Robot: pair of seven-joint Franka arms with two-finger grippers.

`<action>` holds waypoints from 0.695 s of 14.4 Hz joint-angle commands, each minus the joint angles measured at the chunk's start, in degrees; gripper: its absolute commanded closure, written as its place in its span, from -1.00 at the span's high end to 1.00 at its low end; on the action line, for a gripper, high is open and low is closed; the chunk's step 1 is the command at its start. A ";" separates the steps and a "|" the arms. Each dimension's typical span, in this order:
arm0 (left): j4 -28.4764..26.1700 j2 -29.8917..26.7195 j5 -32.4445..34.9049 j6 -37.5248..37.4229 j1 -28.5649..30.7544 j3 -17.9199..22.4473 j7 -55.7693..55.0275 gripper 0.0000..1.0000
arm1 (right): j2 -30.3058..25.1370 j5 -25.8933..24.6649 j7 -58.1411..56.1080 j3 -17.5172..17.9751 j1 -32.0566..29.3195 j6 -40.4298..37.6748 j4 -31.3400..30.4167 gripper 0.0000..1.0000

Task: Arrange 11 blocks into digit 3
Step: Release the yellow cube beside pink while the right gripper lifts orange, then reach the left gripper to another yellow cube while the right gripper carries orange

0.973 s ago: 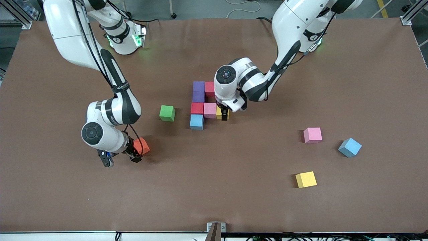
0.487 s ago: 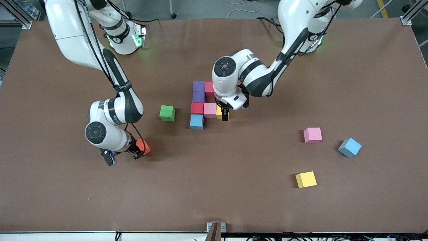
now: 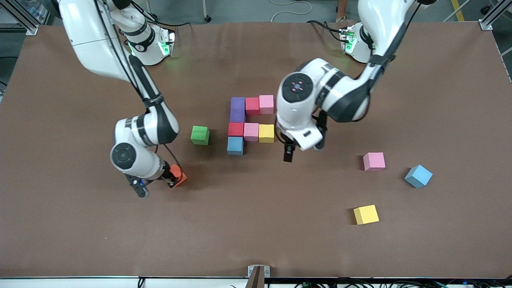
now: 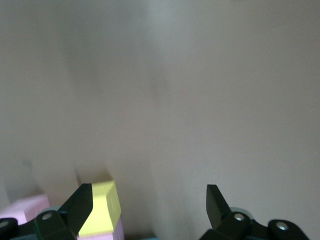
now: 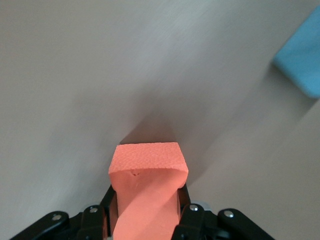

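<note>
Clock read on the front view, twelve toward the arms' bases, six toward the camera.

Right gripper (image 3: 173, 182), low at the right arm's end of the table: narrowed onto the orange block (image 3: 179, 177), pinched on two opposite faces between the fingers, most of the cube sticking out past the fingertips toward one o'clock. Whether clear of the table or resting on it, not plain. Green cube (image 3: 200, 135) at one o'clock from that grip, well apart.

Left gripper (image 3: 288, 157): spread wide, holding nothing, over bare table (image 3: 256, 224). Nearest block at ten o'clock from it: a yellow block (image 3: 266, 133), close but not touched, its corner showing beside one fingertip in the left wrist view.

That yellow one closing a packed group:
- top row: purple block (image 3: 237, 103), red block (image 3: 252, 106), pink block (image 3: 266, 104)
- second purple block (image 3: 237, 115) at six o'clock of the first
- middle row: second red block (image 3: 236, 129), second pink block (image 3: 251, 131), then the yellow
- light blue block (image 3: 235, 145) at six o'clock of the second red.

Loose, toward the left arm's end: third pink block (image 3: 374, 161) at three o'clock from the left gripper, tilted blue cube (image 3: 418, 176) just past it, second yellow block (image 3: 366, 215) at four o'clock.
</note>
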 commanded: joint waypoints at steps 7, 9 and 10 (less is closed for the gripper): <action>4.66 -7.52 0.92 -9.93 14.49 -0.42 43.64 1.00 | 0.68 0.62 -29.13 1.39 8.16 -0.24 6.75 -0.99; 4.66 -8.66 0.83 -12.91 17.30 -0.42 53.48 1.00 | 2.35 0.36 -32.51 1.39 9.31 -0.68 10.00 -0.99; 4.66 -8.67 0.74 -13.36 18.98 -0.68 58.93 1.00 | 3.23 0.09 -32.60 1.39 9.83 -1.46 11.15 -0.99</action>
